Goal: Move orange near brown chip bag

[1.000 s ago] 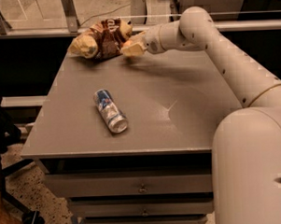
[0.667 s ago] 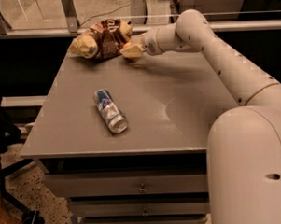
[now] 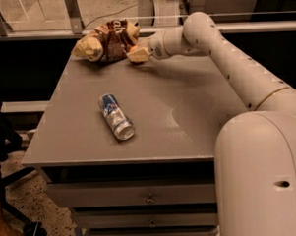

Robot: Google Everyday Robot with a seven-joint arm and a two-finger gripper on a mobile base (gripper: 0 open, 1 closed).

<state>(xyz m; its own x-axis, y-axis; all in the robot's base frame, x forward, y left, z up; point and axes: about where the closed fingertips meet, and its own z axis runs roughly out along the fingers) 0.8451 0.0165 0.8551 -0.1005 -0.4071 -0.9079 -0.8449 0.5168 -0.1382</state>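
Step in hand, as I read it: placement. The gripper point(image 3: 139, 52) is at the back of the surface point(image 3: 187, 108), just beside the right end of the chip bag point(image 3: 107, 40), with the arm point(image 3: 224, 57) reaching across from the right.

The orange point(image 3: 134, 55) isn't lying loose anywhere on the surface. I see a small rounded orange-tan lump at the gripper tip and take that for it. It sits low and very near the bag's right end. I can't tell if it touches the bag or rests on the surface.

Fingers: starting to open at the orange, not pinched in. Nothing else is in the grip.

Next move, my call: settle it onto the surface if it isn't down, then finish letting go and back out to the right, away from the bag. The orange is round, so it may roll once free. A gentle release matters, and so does not nudging the crinkled bag on the way out.

The can point(image 3: 116, 116) lies on its side mid-surface, well apart from all this. Not in the way.
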